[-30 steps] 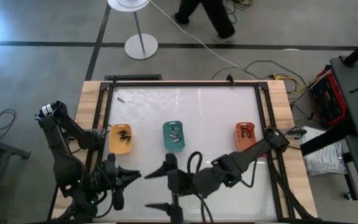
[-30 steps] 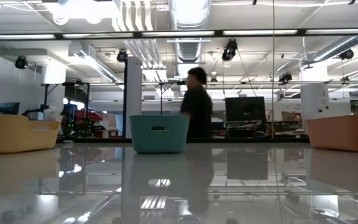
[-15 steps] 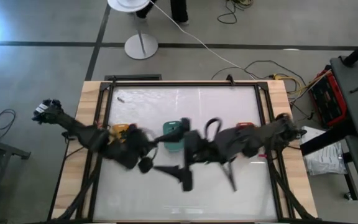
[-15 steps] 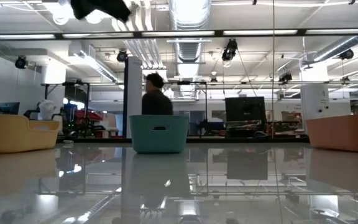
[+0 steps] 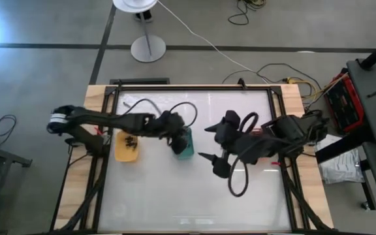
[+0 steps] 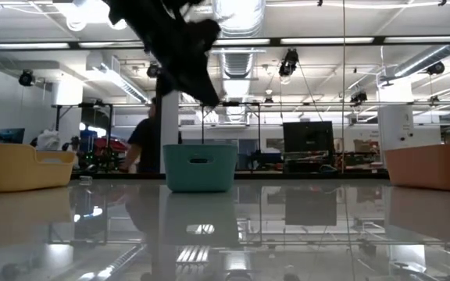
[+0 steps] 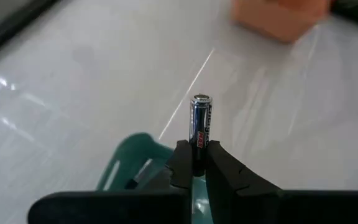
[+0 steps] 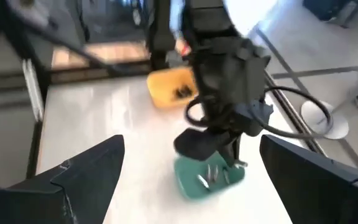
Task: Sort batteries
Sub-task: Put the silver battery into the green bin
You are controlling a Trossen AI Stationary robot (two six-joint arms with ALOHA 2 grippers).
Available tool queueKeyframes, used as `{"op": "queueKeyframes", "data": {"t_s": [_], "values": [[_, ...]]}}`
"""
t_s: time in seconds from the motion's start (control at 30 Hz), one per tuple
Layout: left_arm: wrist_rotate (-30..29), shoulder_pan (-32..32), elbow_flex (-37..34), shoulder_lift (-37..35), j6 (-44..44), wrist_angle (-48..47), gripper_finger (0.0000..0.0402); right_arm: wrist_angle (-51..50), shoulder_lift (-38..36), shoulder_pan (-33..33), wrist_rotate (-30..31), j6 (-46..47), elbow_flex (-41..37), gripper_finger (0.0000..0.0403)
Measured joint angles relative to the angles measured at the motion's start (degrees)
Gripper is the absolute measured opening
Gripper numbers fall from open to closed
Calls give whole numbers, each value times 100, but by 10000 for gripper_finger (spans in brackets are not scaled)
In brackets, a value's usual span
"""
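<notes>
At the left of the high view, the yellow tray point(image 5: 126, 145) on the counter point(image 5: 194, 196) holds dark batteries point(image 5: 130, 141). Just right of it, the left end effector point(image 7: 195, 164) hangs over the teal tray point(image 5: 185, 145), clamped on an upright blue-black battery point(image 7: 200, 127); its label is unreadable. Right of centre, the right end effector point(image 5: 215, 146) hovers spread wide, holding nothing.

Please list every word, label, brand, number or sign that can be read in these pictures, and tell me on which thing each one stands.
None can be read.
The battery held in the left gripper above the green tray has red print along its dark label, too blurred to read.
The batteries in the yellow tray and the orange tray: no print can be made out.
The screens in the room behind the table: nothing legible.
</notes>
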Motion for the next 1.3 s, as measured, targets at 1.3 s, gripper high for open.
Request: {"op": "queueKeyframes", "data": {"t_s": [1.3], "values": [[675, 286, 193, 2030, -118, -448, 97, -939, -1536, -922, -653, 76, -1569, 368]]}}
